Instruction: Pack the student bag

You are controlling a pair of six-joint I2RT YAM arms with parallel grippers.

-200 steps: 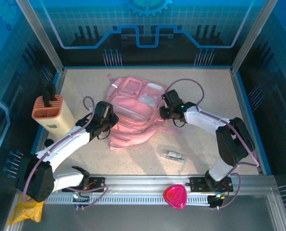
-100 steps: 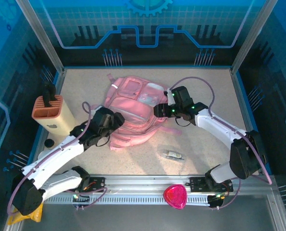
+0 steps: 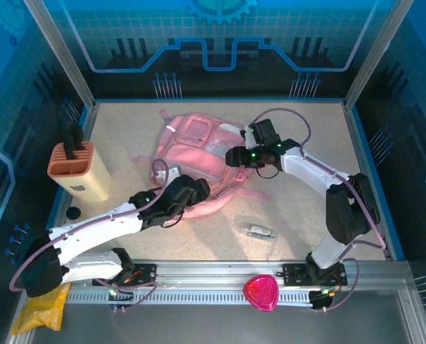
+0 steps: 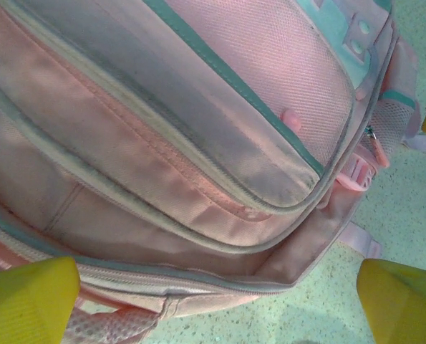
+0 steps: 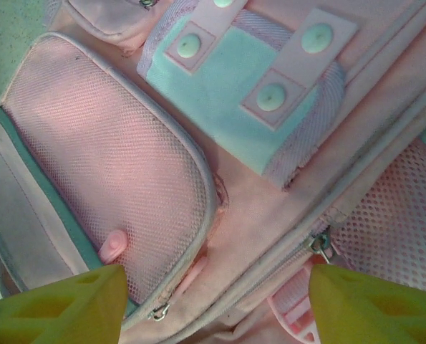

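Observation:
The student bag [image 3: 195,159] is a large pink backpack lying flat at the middle of the table. My left gripper [image 3: 197,190] hovers at its near edge. In the left wrist view its yellow fingertips [image 4: 28,301] stand wide apart, open, over the bag's [image 4: 198,143] bottom seam and zip lines, with nothing between them. My right gripper [image 3: 234,157] is over the bag's right side. In the right wrist view it [image 5: 216,312] is open above the mesh front pocket [image 5: 105,172], with a zip pull [image 5: 320,245] close to its right finger.
A beige holder with an orange top [image 3: 77,172] stands at the left edge. A small wrapped item [image 3: 259,231] lies on the table in front of the bag. A pink rounded object [image 3: 260,292] rests on the front rail, and a yellow pouch [image 3: 41,309] sits at the bottom left.
My left gripper has slid right along the bag's near edge and opened wide. My right gripper has shifted left and farther back over the bag and opened.

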